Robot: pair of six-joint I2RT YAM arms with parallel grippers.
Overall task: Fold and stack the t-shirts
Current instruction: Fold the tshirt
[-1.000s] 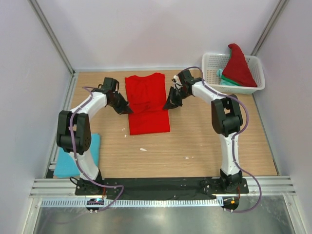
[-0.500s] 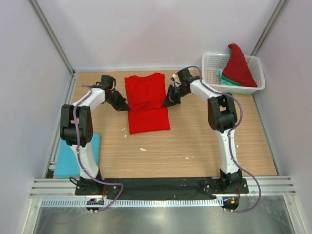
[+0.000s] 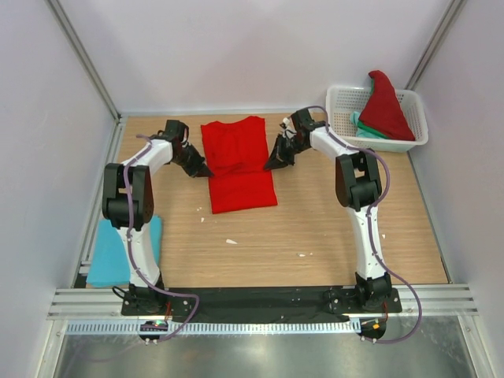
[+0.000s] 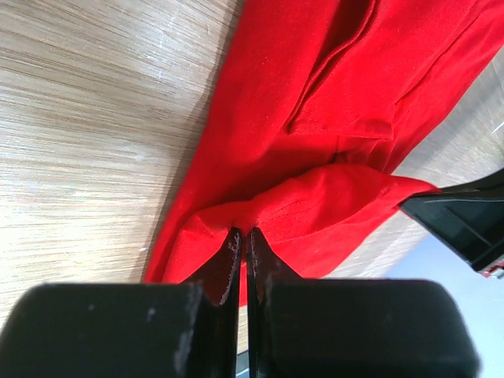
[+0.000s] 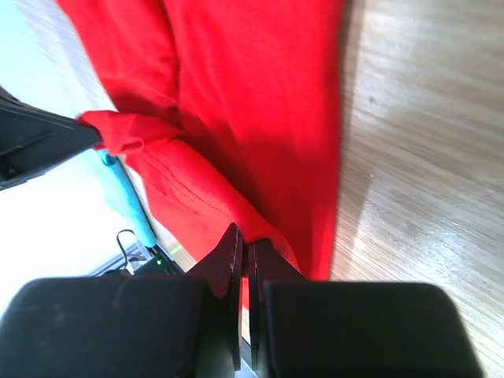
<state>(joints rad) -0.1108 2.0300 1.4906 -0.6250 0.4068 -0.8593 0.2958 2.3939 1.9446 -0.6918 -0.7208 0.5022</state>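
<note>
Red t-shirt lies between left pincer and right pincer, both gripping it.

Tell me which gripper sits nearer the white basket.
Right. The right gripper is shut on the side of the red t-shirt facing the basket; the left gripper holds the opposite side, across the shirt.

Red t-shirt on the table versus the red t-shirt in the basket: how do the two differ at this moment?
The red t-shirt on the table lies flat and partly folded; the red t-shirt in the basket is bunched and pokes up above the white basket. The left gripper and right gripper are each shut on an edge of the table one; the basket one is untouched. The table one is bright red cloth, the basket one darker red.
</note>
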